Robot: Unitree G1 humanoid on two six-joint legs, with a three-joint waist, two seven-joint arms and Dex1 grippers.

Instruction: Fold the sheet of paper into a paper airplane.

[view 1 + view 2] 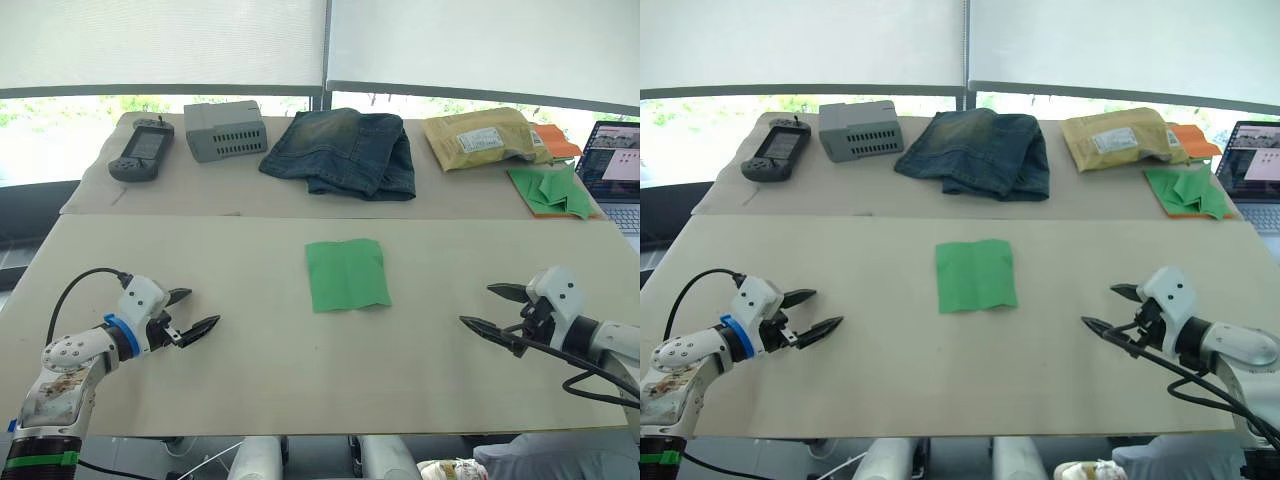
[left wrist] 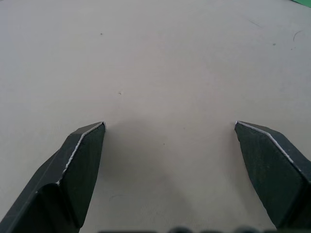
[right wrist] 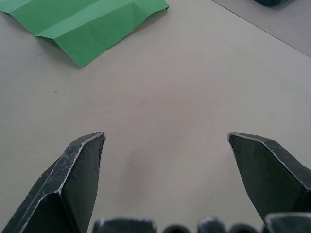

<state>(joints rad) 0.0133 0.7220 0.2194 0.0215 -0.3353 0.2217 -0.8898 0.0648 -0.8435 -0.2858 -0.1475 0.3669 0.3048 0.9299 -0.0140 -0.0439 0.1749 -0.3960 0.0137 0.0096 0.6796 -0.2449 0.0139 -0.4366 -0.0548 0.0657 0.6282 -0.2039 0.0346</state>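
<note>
The left gripper [image 1: 193, 312] hovers low over the near left part of the pale beige table [image 1: 250, 370], its two black fingers spread apart with nothing between them, tips aimed inward toward the table's middle. The right gripper [image 1: 493, 308] mirrors it over the near right part, likewise spread wide and empty, pointing back toward the centre. Between them, and farther from the near edge than either, lies the sheet of thin bright green paper [image 1: 347, 274], flat on the table's middle and well apart from both grippers. It sits ahead of and inward from each one, so either arm would have to reach forward and toward the centre; the two look about equally far off, and I cannot say which is nearer. The sheet is roughly square, so it has no strong long axis. Its crease lines run mostly from the near edge toward the far edge, and the right wrist view shows a raised ridge and a shallow valley along them, so the paper is slightly corrugated rather than dead flat. No airplane fold has been made yet. Along the far edge lie a dark handheld controller [image 1: 141, 149], a grey box [image 1: 226, 130], folded jeans [image 1: 345, 152], a yellow padded envelope [image 1: 480, 138] and a heap of green papers with an orange sheet [image 1: 552, 191].
</note>
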